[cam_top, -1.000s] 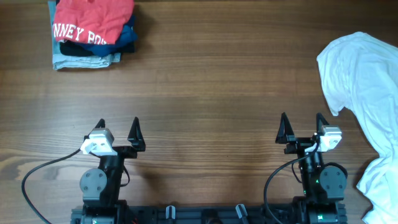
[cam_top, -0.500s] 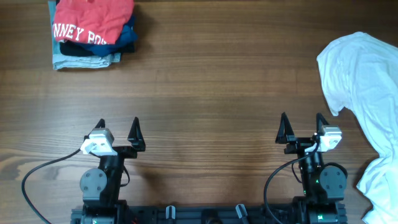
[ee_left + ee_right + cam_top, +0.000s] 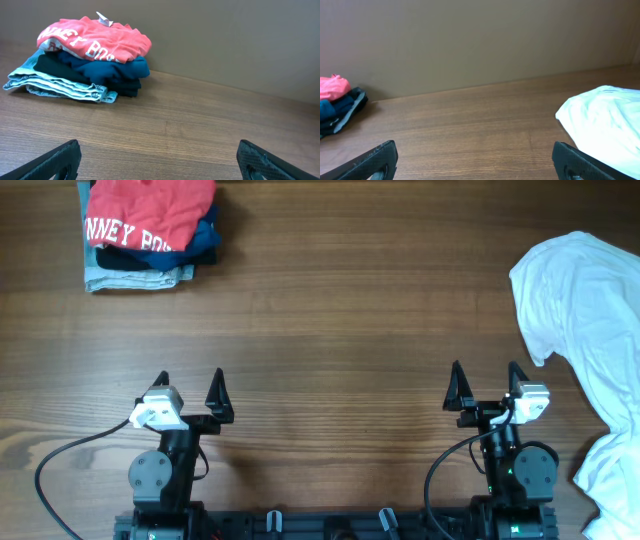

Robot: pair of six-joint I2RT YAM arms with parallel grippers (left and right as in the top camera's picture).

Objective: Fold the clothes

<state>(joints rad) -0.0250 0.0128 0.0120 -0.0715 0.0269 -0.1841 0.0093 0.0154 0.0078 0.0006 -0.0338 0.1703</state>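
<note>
— What does the cloth look like from your seat?

— I see the white T-shirt (image 3: 590, 330) as a thin, soft heap, crumpled in loose folds and rounded at its far end. It lies at the right edge of the surface (image 3: 340, 320) and runs out of the overhead view at the right and bottom. The wood is brown, with long grain lines running left to right

— And where is it against your pincers?

— My right pincer (image 3: 484, 375) sits near the front edge. The shirt lies just to its right and further back, apart from it. In the right wrist view the cloth shows as a pale mound off to the right, beyond the black fingers (image 3: 375, 160). My left pincer (image 3: 190, 380) is well apart from it, across the surface. Both pincers stand spread wide, pointed tips apart, with nothing between them

— Anything else out there?

— At the far left corner I have a folded stack (image 3: 140, 240): a red garment (image 3: 150, 205) with white lettering on top, a navy one (image 3: 205, 235) under it, and a pale blue one (image 3: 130, 278) at the bottom. Behind the surface stands a plain brownish wall (image 3: 225, 35)
</note>
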